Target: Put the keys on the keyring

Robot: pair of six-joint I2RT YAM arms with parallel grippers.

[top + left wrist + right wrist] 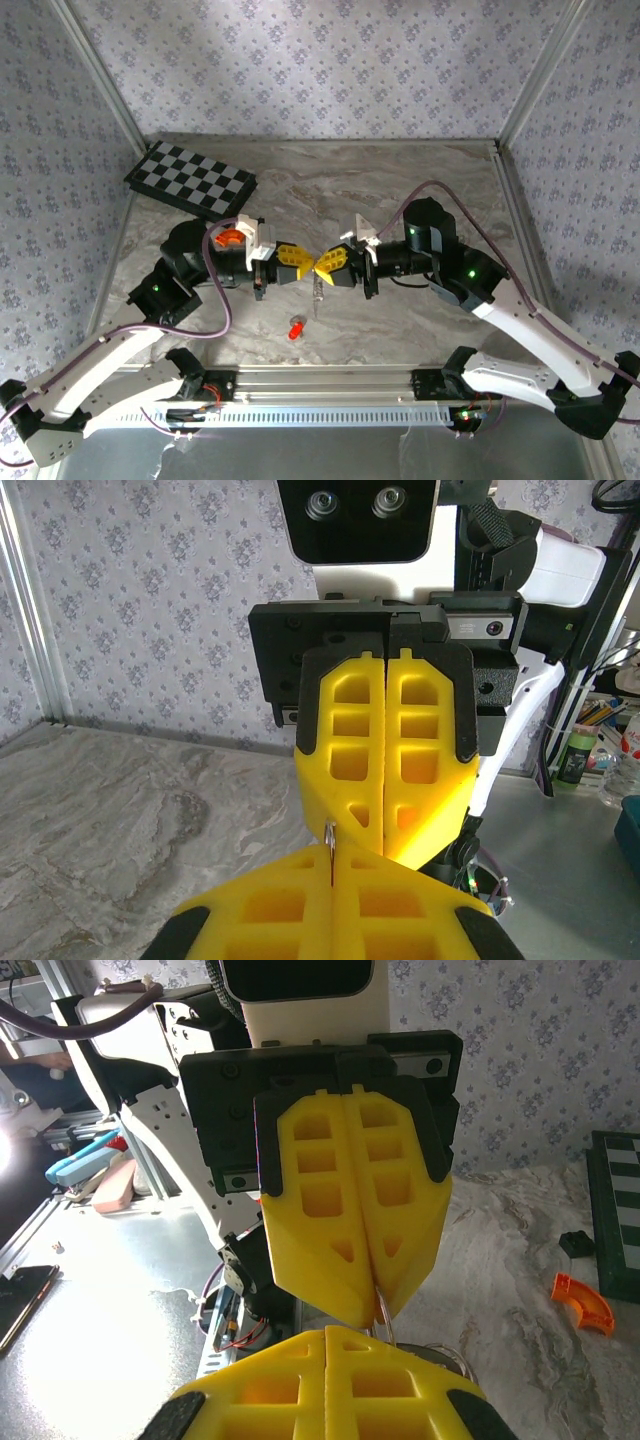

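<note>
You can count two yellow-fingered claws, namely one left claw (pixel 300 263) and one right claw (pixel 328 264), plus one silvery keyring (pixel 318 292), one red-headed key (pixel 296 329) lying on the single marbled tabletop (pixel 400 190), one checkerboard (pixel 190 180), one orange curved piece (pixel 582 1302) and one small black piece (pixel 575 1244).

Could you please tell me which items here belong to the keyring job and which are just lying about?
For the job:
- keyring, pinched between the left gripper and right gripper
- red-headed key, lying loose

Lying about:
- chessboard
- orange curved piece
- small black piece
</note>
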